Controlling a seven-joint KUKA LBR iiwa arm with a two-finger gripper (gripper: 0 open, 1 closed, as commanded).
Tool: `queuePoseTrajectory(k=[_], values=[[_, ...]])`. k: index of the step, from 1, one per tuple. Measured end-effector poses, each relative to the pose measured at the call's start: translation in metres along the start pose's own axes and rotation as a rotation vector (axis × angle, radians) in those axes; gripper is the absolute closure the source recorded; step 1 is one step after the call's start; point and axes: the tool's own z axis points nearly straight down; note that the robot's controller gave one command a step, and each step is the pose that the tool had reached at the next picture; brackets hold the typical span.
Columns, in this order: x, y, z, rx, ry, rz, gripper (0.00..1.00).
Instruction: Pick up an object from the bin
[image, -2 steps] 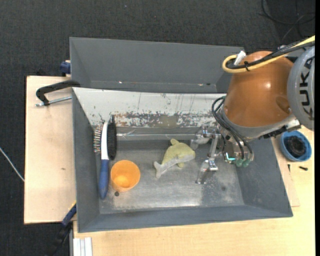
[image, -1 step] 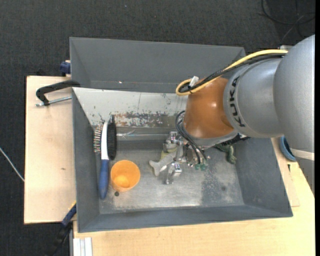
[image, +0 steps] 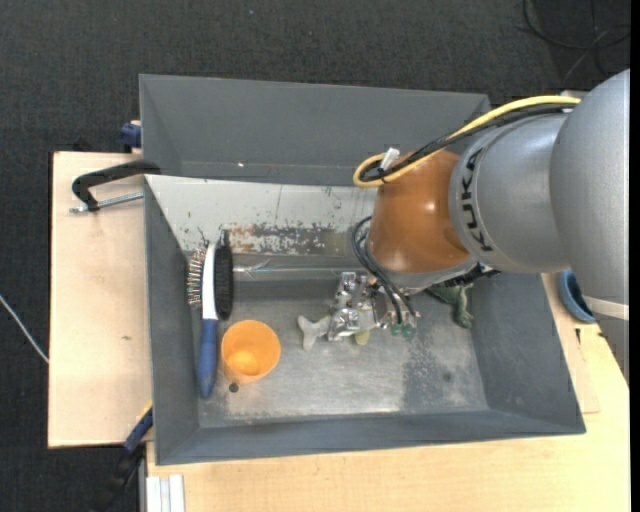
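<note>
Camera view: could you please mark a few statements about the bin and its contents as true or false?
1. A brush with a blue handle lies along the wall of the bin at the view's left. True.
2. The orange cup sits at the view's right side of the bin. False: it sits on the floor at the left, next to the brush's handle.
3. The gripper is over the middle of the bin floor. True.
4. The gripper is directly above the brush. False: the brush lies well apart from it, to the view's left, with the orange cup between them.
</note>
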Motion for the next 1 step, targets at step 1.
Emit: queuePoseTrajectory(k=[1], values=[[-0.0165, 0.0142, -0.1288, -0.002, 0.014, -0.461, 1.00]])
